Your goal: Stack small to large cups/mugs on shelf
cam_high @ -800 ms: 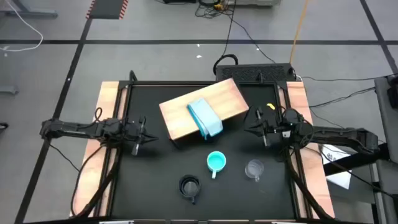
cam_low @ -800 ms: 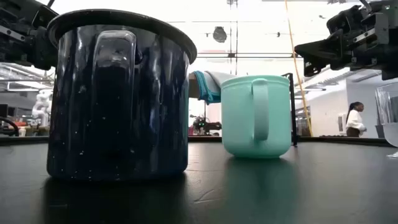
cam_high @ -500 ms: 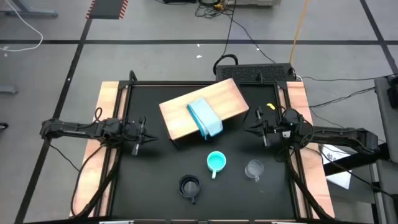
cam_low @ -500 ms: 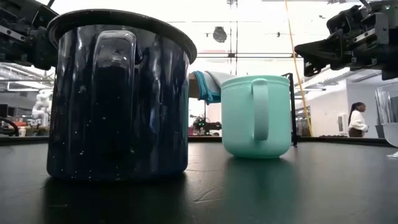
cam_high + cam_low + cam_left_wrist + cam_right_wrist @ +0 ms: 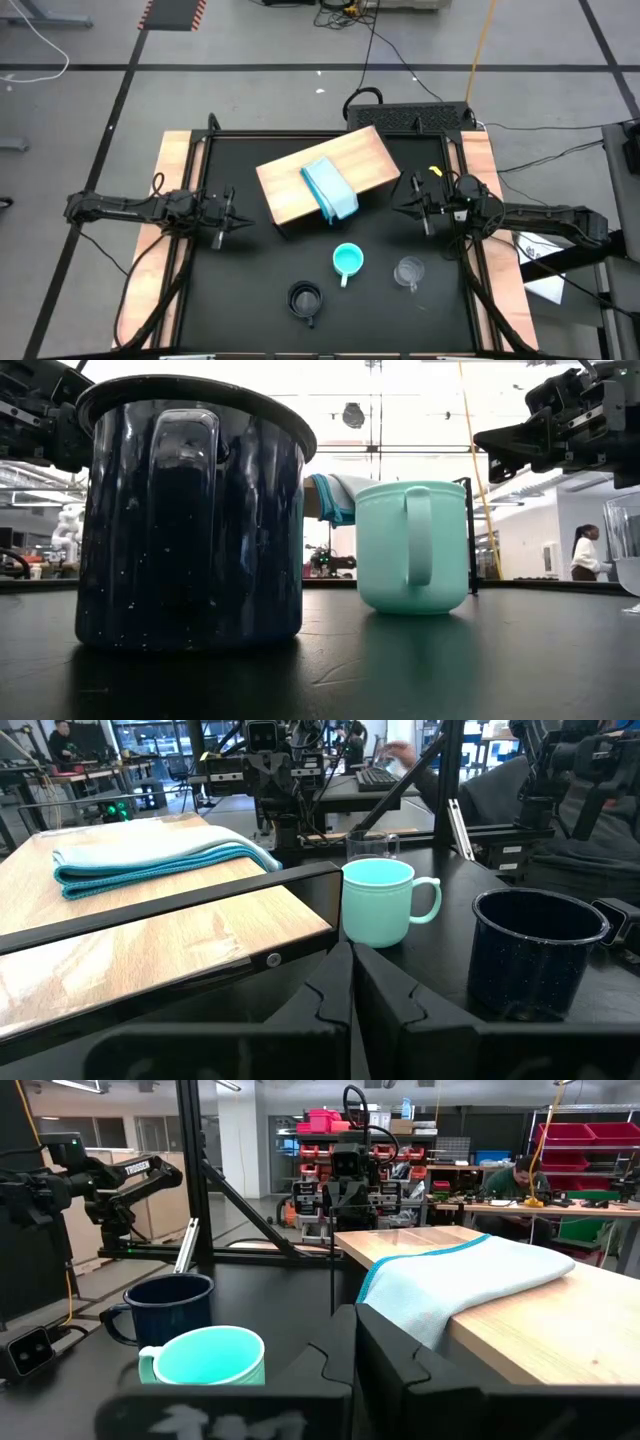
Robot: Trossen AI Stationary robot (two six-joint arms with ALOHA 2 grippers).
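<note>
Three cups stand on their bases on the black table near its front: a dark navy mug (image 5: 305, 298) at the left, a turquoise cup (image 5: 347, 261) in the middle and a clear glass mug (image 5: 408, 271) at the right. The tan wooden shelf (image 5: 290, 183) lies farther back, at a slant. My left gripper (image 5: 233, 211) is shut and empty near the table's left edge. My right gripper (image 5: 408, 201) is shut and empty near the right edge, beyond the glass mug. In the left wrist view the turquoise cup (image 5: 378, 901), navy mug (image 5: 535, 950) and glass mug (image 5: 372, 845) all show.
A folded pale blue cloth (image 5: 329, 189) lies on the shelf's middle. Wooden side boards (image 5: 165, 200) flank the black table. A person (image 5: 585, 553) is in the room behind.
</note>
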